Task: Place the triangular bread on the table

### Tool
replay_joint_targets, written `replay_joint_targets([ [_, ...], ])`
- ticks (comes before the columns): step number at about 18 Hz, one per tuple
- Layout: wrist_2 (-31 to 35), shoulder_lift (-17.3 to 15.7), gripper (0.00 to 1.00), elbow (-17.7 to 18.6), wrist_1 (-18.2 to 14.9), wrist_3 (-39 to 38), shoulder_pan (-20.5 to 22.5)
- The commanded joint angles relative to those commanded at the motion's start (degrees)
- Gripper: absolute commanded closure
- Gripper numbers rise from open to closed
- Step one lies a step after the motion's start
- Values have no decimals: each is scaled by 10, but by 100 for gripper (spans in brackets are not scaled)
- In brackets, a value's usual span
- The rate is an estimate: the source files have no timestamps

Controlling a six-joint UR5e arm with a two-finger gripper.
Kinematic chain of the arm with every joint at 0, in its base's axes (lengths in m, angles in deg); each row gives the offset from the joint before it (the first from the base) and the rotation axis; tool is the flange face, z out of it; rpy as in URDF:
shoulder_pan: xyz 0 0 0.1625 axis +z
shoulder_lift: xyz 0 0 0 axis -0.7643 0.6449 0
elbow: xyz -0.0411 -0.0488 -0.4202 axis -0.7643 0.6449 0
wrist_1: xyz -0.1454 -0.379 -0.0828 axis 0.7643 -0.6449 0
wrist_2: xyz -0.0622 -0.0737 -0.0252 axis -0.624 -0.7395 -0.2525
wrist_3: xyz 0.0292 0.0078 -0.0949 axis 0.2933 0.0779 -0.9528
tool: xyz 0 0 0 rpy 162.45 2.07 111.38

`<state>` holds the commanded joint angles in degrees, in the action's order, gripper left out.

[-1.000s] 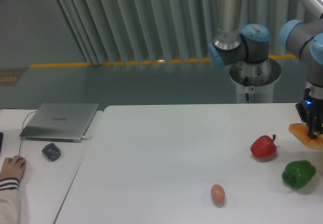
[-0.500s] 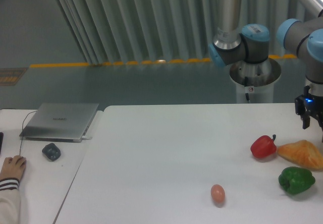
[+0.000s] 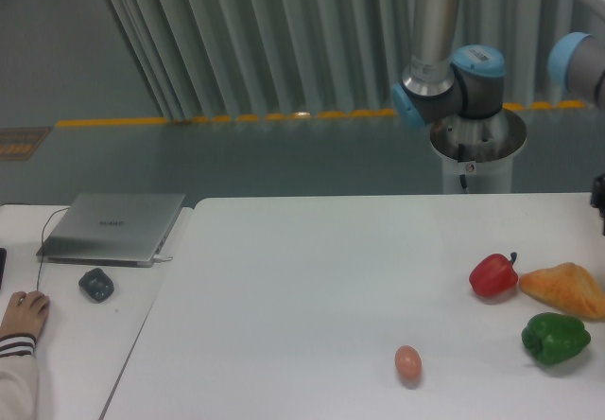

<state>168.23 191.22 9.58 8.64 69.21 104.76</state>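
Four things sit on the big white table (image 3: 302, 278): the triangular bread (image 3: 565, 289), a red bell pepper (image 3: 494, 275), a green bell pepper (image 3: 555, 337) and a small tan-pink egg (image 3: 407, 362). That bread is lying flat on the tabletop way over at the right edge, with the red pepper just beside it on its left and the green pepper near it, a bit closer to the camera. Nothing is gripping the bread, it's resting free on the surface. The egg is off by itself, well apart from the other three, toward the front middle.

The pincer (image 3: 599, 193) is barely in shot, only a dark sliver at the right border above the bread and clear of it. Honestly can't tell whether its fingers are spread or pressed together, too little of it shows. The rest of the arm (image 3: 444, 70) stands behind the table, grey tube with blue joint caps.

Over on the left is a smaller white desk (image 3: 66, 344) with a closed silver laptop (image 3: 113, 226), a dark mouse (image 3: 96, 284) and somebody's hand (image 3: 23, 314) in a striped cuff.
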Motion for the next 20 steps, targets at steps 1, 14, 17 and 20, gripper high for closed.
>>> replay_joint_targets([
  [1, 1, 5, 0, -4, -1, 1, 0],
  [14, 9, 39, 0, -17, 10, 127, -4],
  [17, 10, 39, 0, -16, 10, 127, -4],
  [20, 10, 39, 0, -15, 10, 127, -4],
])
